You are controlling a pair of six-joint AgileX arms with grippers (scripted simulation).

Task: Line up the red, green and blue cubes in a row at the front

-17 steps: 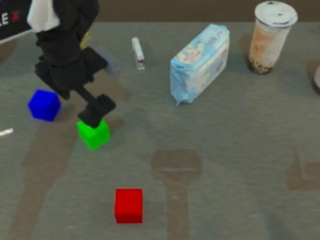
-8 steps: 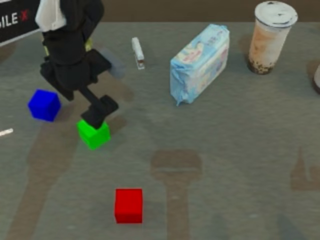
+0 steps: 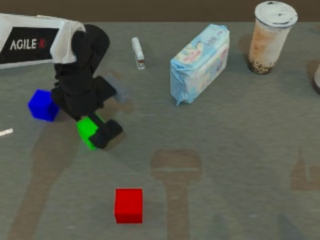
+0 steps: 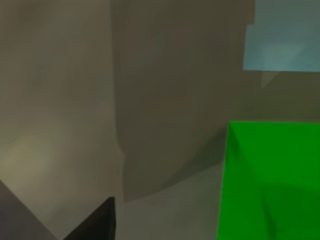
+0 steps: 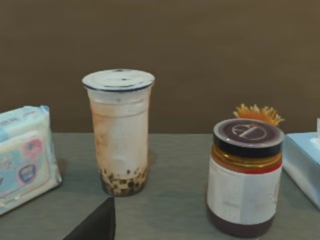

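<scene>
One of my arms works: my left gripper point(image 3: 98, 131) is bent low over the green cube point(image 3: 88, 128) near the table's point(image 3: 240, 150) left edge, fingers straddling it; whether they clamp it I cannot tell. The blue cube point(image 3: 42, 104) sits just beside, the red cube point(image 3: 128, 205) toward the front edge.

Front strip of table point(image 3: 225, 200) lies open to me; only red cube point(image 3: 128, 205) stands there. Left arm point(image 3: 80, 85) crowds green cube point(image 3: 87, 129) and blue cube point(image 3: 42, 105). Wipes pack point(image 3: 200, 62), bubble tea cup point(image 3: 272, 36), stapler point(image 3: 138, 52) line the back.
</scene>
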